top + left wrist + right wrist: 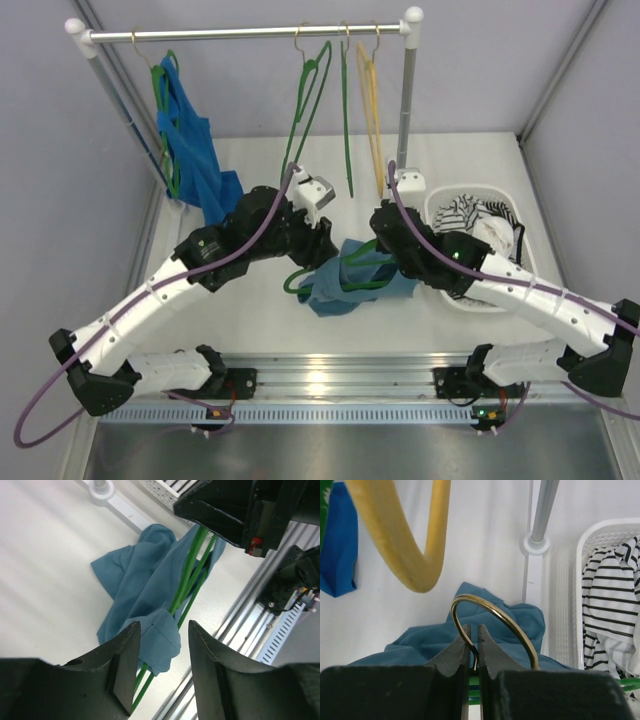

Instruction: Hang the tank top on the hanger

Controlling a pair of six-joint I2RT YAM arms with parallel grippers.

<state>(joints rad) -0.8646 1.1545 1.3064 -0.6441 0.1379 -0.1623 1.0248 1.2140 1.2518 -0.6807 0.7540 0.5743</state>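
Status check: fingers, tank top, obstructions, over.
Left fingers open over tank top. Right fingers shut on hanger hook. Tank top bunched on hanger above table, hanger partly covered. Yellow hanger hangs close ahead.

**Left claw parted, right claw pinched shut**

Both arms rise from their bases at the near edge and lean in toward the middle, so that their wrists almost meet. The left arm (150, 300) slants far and right, its dark forearm tipped downward. The jaws of the left claw (164, 630) stand apart and clamp nothing. The right arm (530, 290) slants far and left. The right claw (474, 630) has its two fingers pressed together on the metal hook of the hanger (492, 609).
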